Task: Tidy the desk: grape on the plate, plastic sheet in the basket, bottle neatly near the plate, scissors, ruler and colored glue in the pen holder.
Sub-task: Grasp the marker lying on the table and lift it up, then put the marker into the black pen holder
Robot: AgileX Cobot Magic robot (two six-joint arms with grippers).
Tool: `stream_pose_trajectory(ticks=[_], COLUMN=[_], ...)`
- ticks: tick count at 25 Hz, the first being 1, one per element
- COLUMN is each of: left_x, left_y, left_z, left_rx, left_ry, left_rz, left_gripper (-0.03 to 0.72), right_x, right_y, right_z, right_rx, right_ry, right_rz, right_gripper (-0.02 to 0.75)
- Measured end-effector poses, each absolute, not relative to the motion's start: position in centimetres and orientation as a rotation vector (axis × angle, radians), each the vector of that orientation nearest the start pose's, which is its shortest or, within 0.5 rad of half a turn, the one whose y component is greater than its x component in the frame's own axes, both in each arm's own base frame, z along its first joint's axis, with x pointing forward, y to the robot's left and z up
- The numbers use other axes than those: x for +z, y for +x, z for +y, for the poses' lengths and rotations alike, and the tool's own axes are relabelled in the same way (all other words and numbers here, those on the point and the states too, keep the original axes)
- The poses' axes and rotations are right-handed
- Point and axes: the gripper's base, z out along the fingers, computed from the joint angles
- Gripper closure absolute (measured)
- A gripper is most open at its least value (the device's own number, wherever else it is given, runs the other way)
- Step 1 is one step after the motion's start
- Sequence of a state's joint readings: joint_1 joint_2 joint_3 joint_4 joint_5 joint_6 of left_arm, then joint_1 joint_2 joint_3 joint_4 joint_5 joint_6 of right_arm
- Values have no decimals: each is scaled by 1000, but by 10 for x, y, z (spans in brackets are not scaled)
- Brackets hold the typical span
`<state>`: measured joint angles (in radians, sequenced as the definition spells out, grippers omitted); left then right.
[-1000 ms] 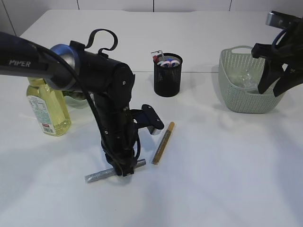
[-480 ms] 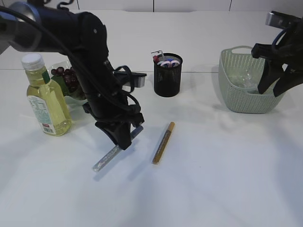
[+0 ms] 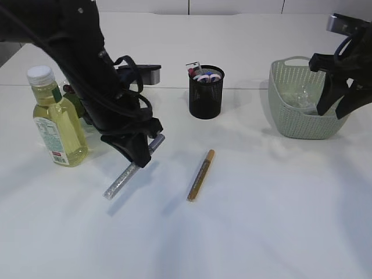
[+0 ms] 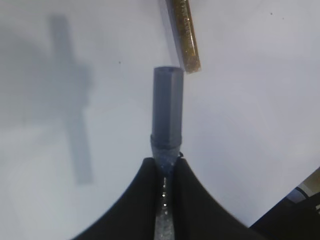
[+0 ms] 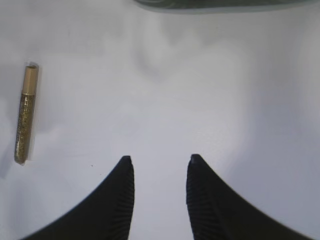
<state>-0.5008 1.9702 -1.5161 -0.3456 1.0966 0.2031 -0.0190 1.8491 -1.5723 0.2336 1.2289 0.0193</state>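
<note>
Left gripper [image 3: 141, 152] clamped on the silver glue pen [image 3: 125, 173], raised off the table [image 3: 261, 221].

We see the silver glue pen tilted, its lower tip well above the table surface, its middle pinched between the left fingers [image 4: 145, 200]. We see the right gripper [image 5: 159, 170] released, its jaws apart and holding nothing, poised beside the basket [image 3: 290, 116]. The gold glue pen [image 3: 200, 175] lies flat on the table between the two arms, well apart from both. The pen holder [image 3: 206, 96] stands behind it with items already inside. The bottle [image 3: 55, 125] stands upright at the left, and the grapes [image 3: 70, 89] are mostly hidden behind the left arm. We see something clear in the basket, too faint to name.
</note>
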Motion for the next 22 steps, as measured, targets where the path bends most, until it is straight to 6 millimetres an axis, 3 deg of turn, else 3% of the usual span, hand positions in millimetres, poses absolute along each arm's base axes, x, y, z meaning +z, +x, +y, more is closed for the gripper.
stream_pose_trajectory(ticks=[6,13,17,22], left_x=[216,241,248,263], left_y=[295,250,244,258], left_z=[-188,-153,-143,-141], left_rx=[-466,-401,-375,-335], left_ry=[757,678,584,470], left_rz=[2785,2417,2257,2035], left_gripper=[655,655,656,656], right_x=[270,270,270,270], right_y=[380,379,379,379], right_z=[12,10,8,8], right_rx=[326,294,261,252], right_ry=[145,134,125,123], right_rz=[2969,2972,2976,2977], right_gripper=[443,443,444,444])
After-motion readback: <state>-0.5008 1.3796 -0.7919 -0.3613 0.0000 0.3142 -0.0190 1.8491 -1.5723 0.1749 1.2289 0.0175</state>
